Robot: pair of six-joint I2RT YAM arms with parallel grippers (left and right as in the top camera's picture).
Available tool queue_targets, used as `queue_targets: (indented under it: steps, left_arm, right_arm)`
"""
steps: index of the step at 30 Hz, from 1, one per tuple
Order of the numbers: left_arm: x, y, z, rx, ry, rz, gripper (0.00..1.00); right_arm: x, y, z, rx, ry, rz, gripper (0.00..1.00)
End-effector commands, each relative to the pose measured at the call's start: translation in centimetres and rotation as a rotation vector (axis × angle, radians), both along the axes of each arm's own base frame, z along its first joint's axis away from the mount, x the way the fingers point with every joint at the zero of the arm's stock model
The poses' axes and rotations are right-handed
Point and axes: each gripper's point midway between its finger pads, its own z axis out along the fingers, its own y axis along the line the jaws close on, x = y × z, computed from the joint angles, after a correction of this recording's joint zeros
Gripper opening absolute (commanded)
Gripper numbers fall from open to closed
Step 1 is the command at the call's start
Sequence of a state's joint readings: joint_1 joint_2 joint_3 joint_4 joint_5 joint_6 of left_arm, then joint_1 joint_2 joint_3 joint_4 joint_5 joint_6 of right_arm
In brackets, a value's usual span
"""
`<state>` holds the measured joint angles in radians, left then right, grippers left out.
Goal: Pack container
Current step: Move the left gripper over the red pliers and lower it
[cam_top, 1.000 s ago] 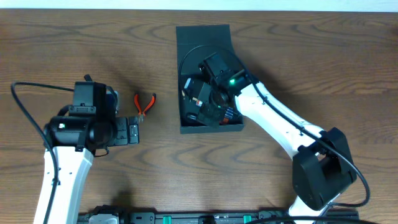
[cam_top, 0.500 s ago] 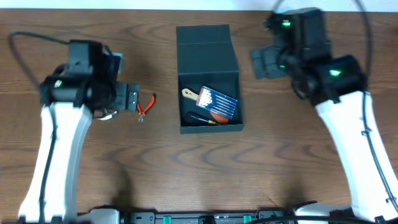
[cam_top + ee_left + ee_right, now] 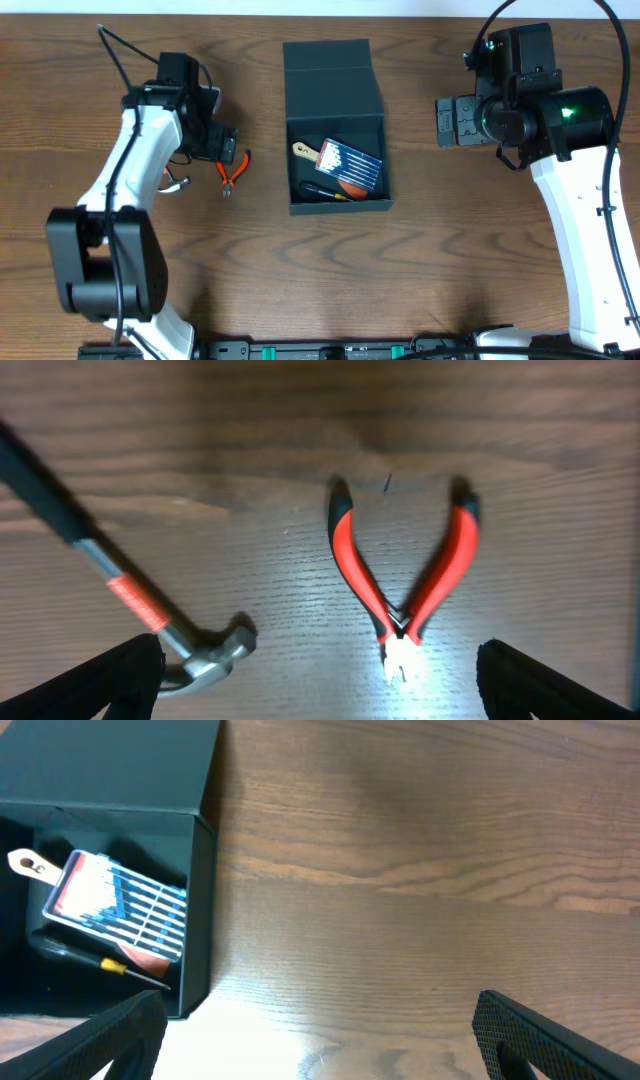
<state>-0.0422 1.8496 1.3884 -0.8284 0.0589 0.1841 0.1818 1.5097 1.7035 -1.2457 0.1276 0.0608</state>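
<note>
Teal-grey container (image 3: 340, 207): mid-table between my two arms, flap lid folded back toward the far edge, mouth open upward.
Already inside: a carded set of blue-handled precision drivers (image 3: 350, 165), a black-and-yellow screwdriver (image 3: 325, 191) along the near wall, and a wooden-handled item (image 3: 303, 151) I can't identify.
Outside: red-handled pliers (image 3: 398, 622) lie flat on the wood table (image 3: 100, 60) left of the container, handles splayed. A hammer (image 3: 150, 610) lies just beside them, further left.
Left gripper (image 3: 222, 146): jaws spread wide, holding nothing, hovering over the pliers.
Right gripper (image 3: 442, 122): jaws wide apart too, empty, over bare wood right of the container and clear of it.
Step in hand: my read is picking up the pliers with the left arm.
How I'd do it: centre the jaws across the pivot, where the handles converge, not over one splayed handle. I'd descend straight, close only once the fingers straddle it, and stay off the hammer head nearby.
Placement: I'd lower the pliers beside the driver card, not onto it, so the lid can shut flat.
Risk: a grip on one handle would likely let the pliers swing.
</note>
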Motion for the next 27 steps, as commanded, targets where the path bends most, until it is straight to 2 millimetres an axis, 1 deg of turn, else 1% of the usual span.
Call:
queue_targets:
  steps: [1, 5, 13, 22, 27]
  left_arm:
    - [-0.2, 0.5, -2.1, 0.02, 0.055, 0.032, 0.98]
    - [-0.6, 0.5, -3.9, 0.022, 0.106, 0.038, 0.98]
    - [-1.2, 0.4, -5.9, 0.011, 0.165, 0.095, 0.98]
    - [-1.9, 0.0, -6.6, -0.021, 0.194, 0.164, 0.98]
    - [-2.4, -0.4, -7.1, -0.043, 0.209, 0.162, 0.98]
  right_arm:
    - [0.1, -0.2, -0.1, 0.009, 0.002, -0.021, 0.99]
    - [0.1, -0.2, -0.1, 0.008, 0.002, -0.021, 0.99]
    - [0.0, -0.2, -0.2, 0.007, 0.006, -0.021, 0.99]
    - [-0.3, -0.3, -0.3, 0.005, 0.018, -0.021, 0.99]
    - [-0.7, -0.4, -0.5, 0.001, 0.037, -0.021, 0.99]
